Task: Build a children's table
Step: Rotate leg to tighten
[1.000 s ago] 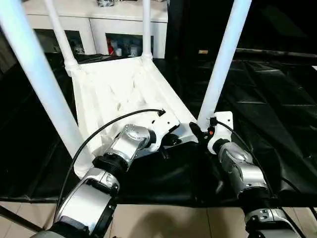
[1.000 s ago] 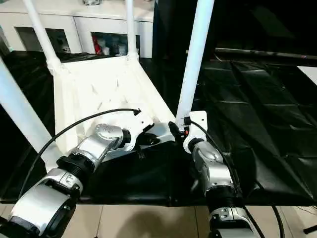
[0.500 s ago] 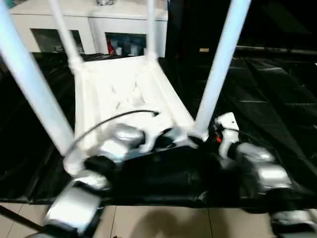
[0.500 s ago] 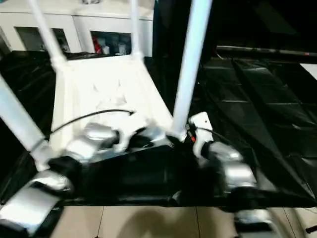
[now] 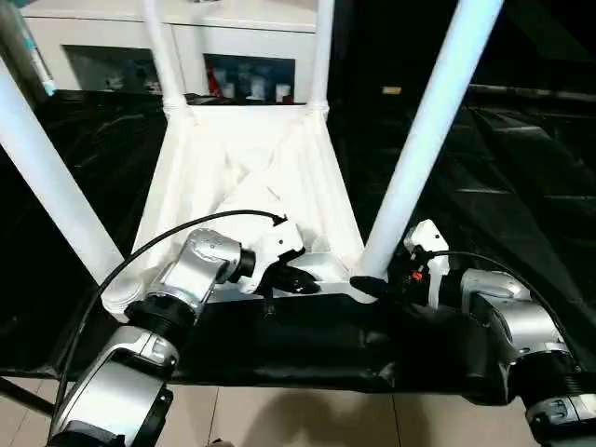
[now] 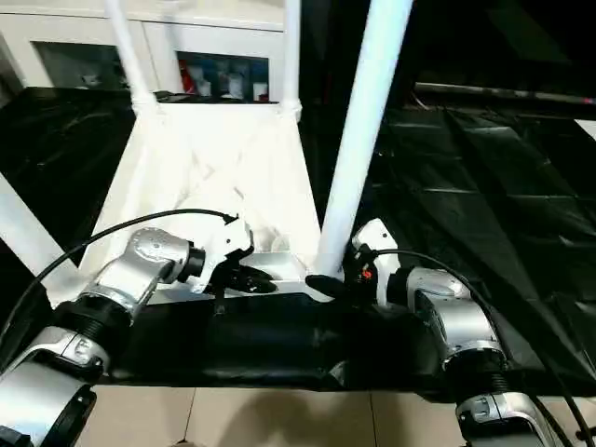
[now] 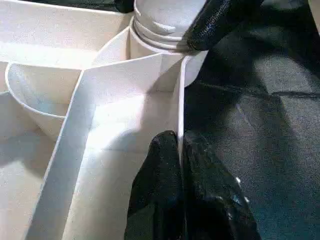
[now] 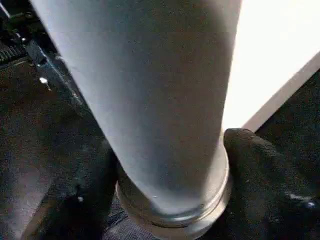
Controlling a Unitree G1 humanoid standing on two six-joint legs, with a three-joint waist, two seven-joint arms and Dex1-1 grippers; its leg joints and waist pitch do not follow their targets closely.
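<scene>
While the children's table (image 5: 251,177) lies upside down on the black cloth (image 5: 521,186), all four legs stick up from its corner sockets. The left gripper (image 7: 181,150) is pinched tight on the table's thin near edge wall, one finger (image 7: 160,175) inside and the other outside, just beside the near right corner socket. At that socket, the right gripper (image 8: 170,165) has its fingers (image 8: 260,170) spread wide around the base of the near right leg (image 5: 424,140), one on each side and pressing against it. A white cabinet (image 5: 223,56) stands beyond the table's far end.
</scene>
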